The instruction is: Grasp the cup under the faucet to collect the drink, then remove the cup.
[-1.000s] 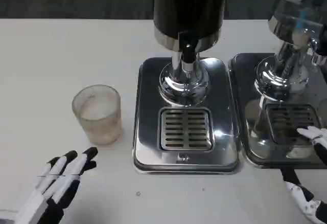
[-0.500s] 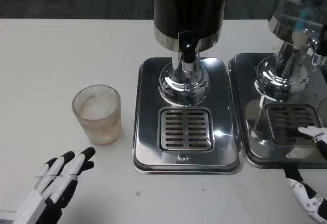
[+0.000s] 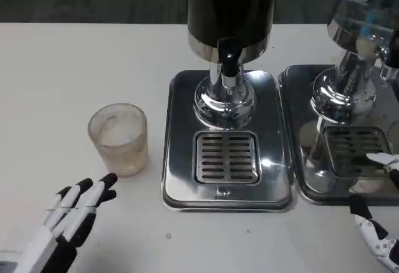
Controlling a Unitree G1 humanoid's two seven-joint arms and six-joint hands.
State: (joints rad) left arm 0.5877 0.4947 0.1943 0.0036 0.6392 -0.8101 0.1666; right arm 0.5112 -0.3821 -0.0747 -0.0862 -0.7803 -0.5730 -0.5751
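Observation:
A frosted clear cup (image 3: pixel 119 138) stands upright on the white table, left of the dispenser's steel tray (image 3: pixel 181 179). The black faucet (image 3: pixel 229 63) juts out under the dark drink tank (image 3: pixel 230 8), above the slotted drip grille (image 3: pixel 226 157). My left hand (image 3: pixel 72 214) lies low near the front edge, fingers stretched out and apart, their tips a short way below the cup and not touching it. My right hand (image 3: pixel 380 223) shows at the right edge, fingers spread, holding nothing, in front of the second dispenser's tray.
A second dispenser (image 3: pixel 358 55) with its own steel tray (image 3: pixel 305 173) and grille stands to the right, close against the first. Bare table (image 3: pixel 68 67) stretches to the left and behind the cup.
My left hand dipped back a little, then edged forward toward the cup again. My right hand stayed roughly in place. The cup has not moved.

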